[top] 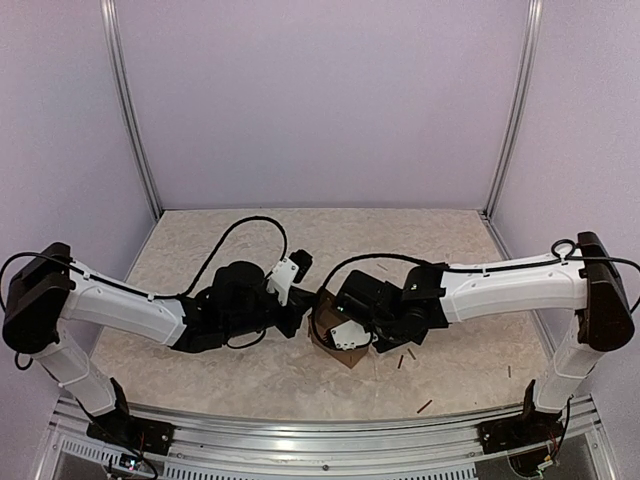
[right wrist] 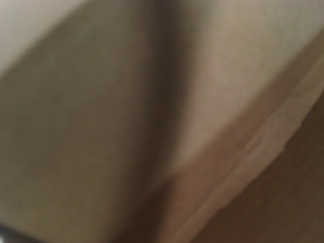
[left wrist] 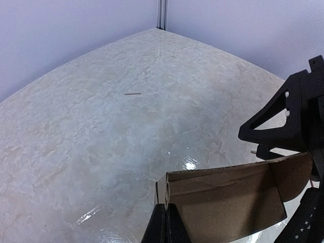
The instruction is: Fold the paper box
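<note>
The paper box (top: 347, 353) is brown cardboard, partly folded, held above the table between the two arms. In the left wrist view its open wall and a folded corner (left wrist: 228, 202) face me. My left gripper (left wrist: 166, 208) is shut on the box's corner edge, its two black fingers pressed together on the cardboard. In the top view it (top: 301, 316) sits at the box's left side. My right gripper (top: 338, 322) is on top of the box. Blurred cardboard (right wrist: 152, 126) fills the right wrist view and hides its fingers. Part of the right gripper's black body (left wrist: 291, 114) shows behind the box.
Several tiny dark sticks lie on the marbled table (top: 200, 240): two by the right gripper (top: 401, 362), one near the front edge (top: 424, 407), one at the right (top: 508, 371), one further off (left wrist: 132, 93). Walls and metal posts (top: 135, 110) enclose the table.
</note>
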